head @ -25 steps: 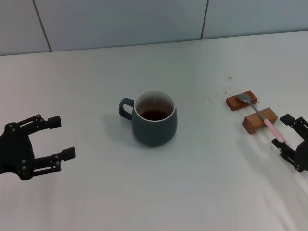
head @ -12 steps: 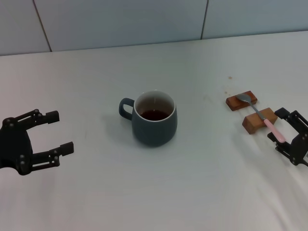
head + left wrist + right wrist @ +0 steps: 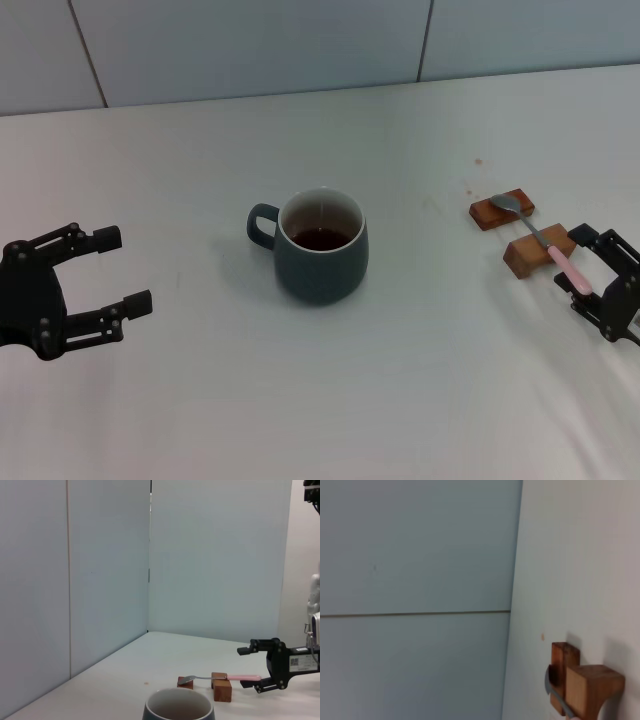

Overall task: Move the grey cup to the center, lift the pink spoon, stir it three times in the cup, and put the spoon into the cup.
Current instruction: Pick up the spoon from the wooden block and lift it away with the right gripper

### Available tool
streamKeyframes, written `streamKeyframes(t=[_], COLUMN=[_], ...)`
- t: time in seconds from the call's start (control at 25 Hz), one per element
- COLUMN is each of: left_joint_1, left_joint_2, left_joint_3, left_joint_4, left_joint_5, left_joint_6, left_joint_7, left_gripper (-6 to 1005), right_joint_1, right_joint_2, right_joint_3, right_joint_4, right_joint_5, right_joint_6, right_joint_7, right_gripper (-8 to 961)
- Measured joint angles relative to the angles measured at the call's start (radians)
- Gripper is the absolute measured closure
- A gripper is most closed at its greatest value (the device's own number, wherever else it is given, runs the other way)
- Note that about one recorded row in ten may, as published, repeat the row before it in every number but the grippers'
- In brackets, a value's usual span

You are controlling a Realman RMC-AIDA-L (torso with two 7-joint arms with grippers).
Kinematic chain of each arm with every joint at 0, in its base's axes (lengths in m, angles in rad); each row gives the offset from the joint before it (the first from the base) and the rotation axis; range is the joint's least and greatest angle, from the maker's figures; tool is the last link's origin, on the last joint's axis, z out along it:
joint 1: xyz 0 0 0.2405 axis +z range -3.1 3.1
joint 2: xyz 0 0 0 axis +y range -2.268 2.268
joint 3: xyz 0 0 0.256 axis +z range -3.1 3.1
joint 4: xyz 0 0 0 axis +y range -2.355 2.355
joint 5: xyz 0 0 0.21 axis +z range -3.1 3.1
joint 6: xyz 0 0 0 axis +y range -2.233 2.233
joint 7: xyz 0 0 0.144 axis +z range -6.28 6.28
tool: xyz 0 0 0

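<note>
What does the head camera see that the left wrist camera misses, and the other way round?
Only the head view shows the left hand, open, off to the left, plus the grey cup's handle and dark liquid. Only the left wrist view shows the walls meeting in a corner behind the table. Both show the cup, the pink spoon lying across two wooden rest blocks, and the open right hand around its handle end.

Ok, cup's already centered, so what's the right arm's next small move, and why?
Probably shut the right gripper on the spoon. Its jaws are open and straddle the pink handle end, which sticks out past the nearer wooden rest. The cup sits mid-table, and the left gripper waits open, well clear of it.
</note>
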Motion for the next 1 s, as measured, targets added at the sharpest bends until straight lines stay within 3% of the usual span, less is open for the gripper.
streamKeyframes(t=[0.16,0.6,1.0], left_joint_1=[0.002,0.009,0.011], left_joint_2=[0.0,0.0,-0.002], left_joint_3=[0.0,0.0,0.0], left_joint_4=[0.0,0.0,0.0], left_joint_5=[-0.004,-0.037,-0.049], left_joint_6=[0.003,0.03,0.048], left_joint_7=[-0.001,-0.008,-0.008], left_gripper=[161,161,161], right_joint_1=[-0.005,-0.004,-0.009], right_joint_2=[0.003,-0.005,0.0], right_joint_3=[0.004,-0.001,0.008], right_joint_4=[-0.002,-0.007,-0.058], right_joint_5=[0.002,0.001,0.006], right_joint_6=[0.026,0.0,-0.081], right_joint_7=[0.022,0.017,-0.104], right_gripper=[195,627,832])
